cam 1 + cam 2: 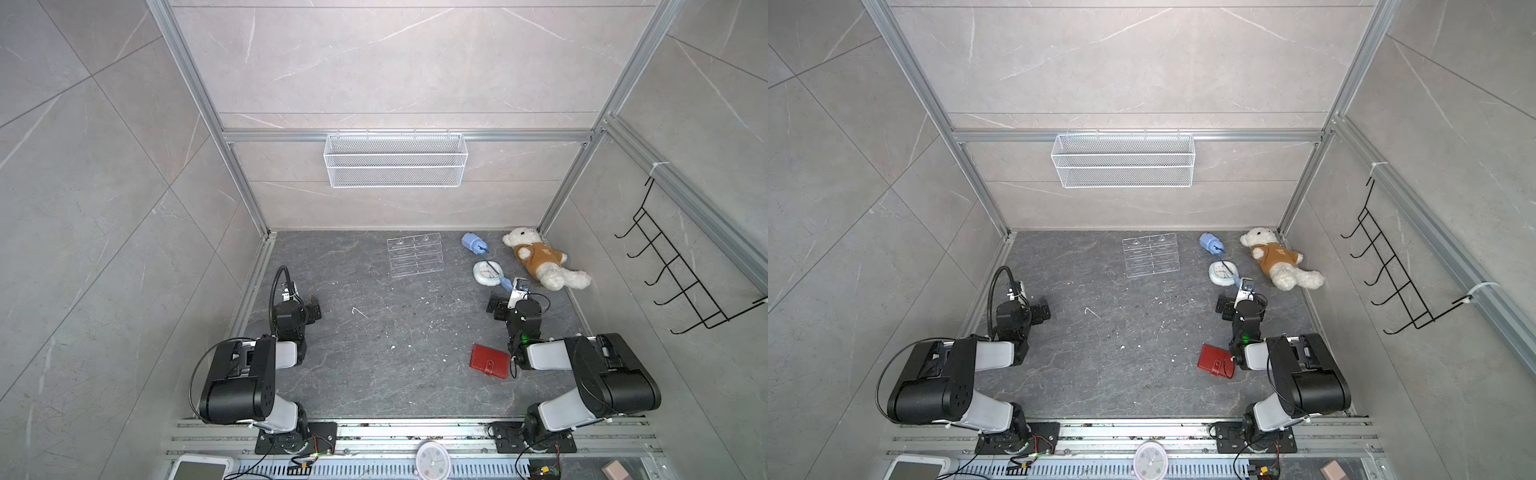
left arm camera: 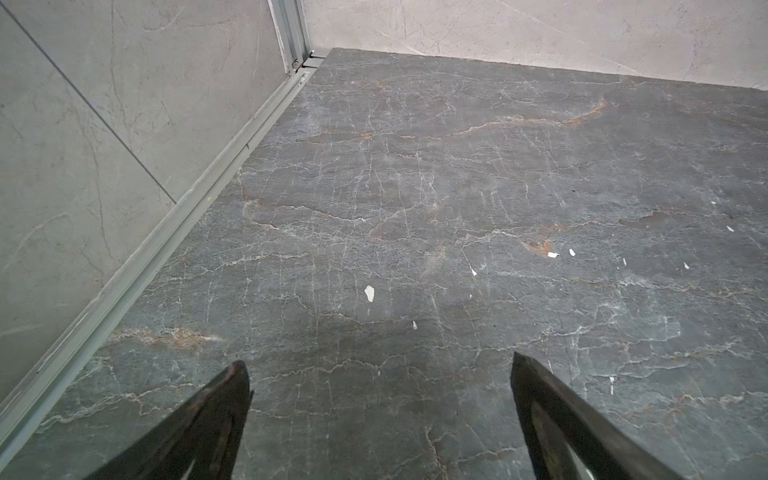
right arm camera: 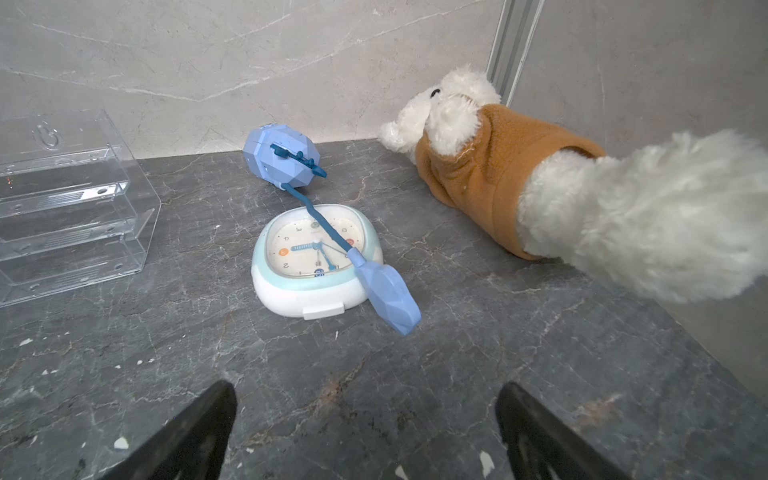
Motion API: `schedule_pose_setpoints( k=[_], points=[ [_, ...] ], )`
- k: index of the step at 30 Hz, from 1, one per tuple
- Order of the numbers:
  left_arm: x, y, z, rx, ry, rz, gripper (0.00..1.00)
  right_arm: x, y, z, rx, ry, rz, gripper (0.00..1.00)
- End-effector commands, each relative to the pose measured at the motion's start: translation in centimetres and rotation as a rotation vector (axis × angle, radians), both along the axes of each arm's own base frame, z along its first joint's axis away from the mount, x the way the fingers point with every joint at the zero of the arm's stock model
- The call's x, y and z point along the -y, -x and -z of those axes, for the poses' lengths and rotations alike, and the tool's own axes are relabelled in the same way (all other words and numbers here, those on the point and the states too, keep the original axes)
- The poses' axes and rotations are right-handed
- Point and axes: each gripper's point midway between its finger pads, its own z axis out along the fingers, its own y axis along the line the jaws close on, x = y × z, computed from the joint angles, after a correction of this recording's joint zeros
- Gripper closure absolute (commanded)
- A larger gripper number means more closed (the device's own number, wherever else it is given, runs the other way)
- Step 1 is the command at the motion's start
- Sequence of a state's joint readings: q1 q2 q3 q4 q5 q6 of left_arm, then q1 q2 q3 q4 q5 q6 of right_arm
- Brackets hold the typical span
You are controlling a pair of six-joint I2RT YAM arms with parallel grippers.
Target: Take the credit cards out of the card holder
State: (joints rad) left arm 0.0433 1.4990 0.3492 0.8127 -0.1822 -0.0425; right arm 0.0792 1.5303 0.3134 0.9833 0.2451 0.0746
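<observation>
Two grippers, both with fingers spread wide and nothing between them. The card holder (image 1: 489, 360) lies closed and flat on the dark table (image 1: 374, 340), lower right of centre in both top views, with its snap tab facing up. It sits just beside the right arm's lower link. The right gripper (image 1: 494, 307) is higher in the frame than the holder, apart from it and not touching. The left gripper (image 1: 313, 309) is well apart from it, over on the left side of the frame.

Only the top views show the card holder, plus a white wire basket (image 1: 395, 160) on the back wall and a black hook rack (image 1: 685, 274) at the right edge. The right wrist view gives close detail. A clock (image 3: 316, 266) lies face up, and a blue faceted gadget (image 3: 282, 160) has its strap laid across the clock. A plush bear (image 3: 498, 166) in a brown top and a clear acrylic stand (image 3: 70, 199) are also there, all beyond the parted fingers (image 3: 199, 432). The left wrist view shows just bare table, a wall rail (image 2: 174, 232) and wide-set fingers (image 2: 216, 415).
</observation>
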Motion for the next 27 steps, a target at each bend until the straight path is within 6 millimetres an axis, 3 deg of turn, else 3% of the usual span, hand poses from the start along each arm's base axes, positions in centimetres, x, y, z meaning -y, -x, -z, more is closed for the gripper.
schedule_pose_setpoints(
  k=[1,24,27],
  points=[
    [-0.1,-0.4,-1.2,0.050,-0.001,-0.015,0.00,-0.2,-0.3,-0.4,0.005,0.012,-0.013,0.00],
    [-0.1,-0.4,-1.2,0.050,-0.001,-0.014,0.00,-0.3,-0.3,-0.5,0.008,0.012,-0.014,0.00],
    [1.3,-0.4,-1.6,0.056,-0.011,0.070,0.00,-0.1,-0.2,-0.6,0.013,0.016,-0.003,0.00]
  ],
)
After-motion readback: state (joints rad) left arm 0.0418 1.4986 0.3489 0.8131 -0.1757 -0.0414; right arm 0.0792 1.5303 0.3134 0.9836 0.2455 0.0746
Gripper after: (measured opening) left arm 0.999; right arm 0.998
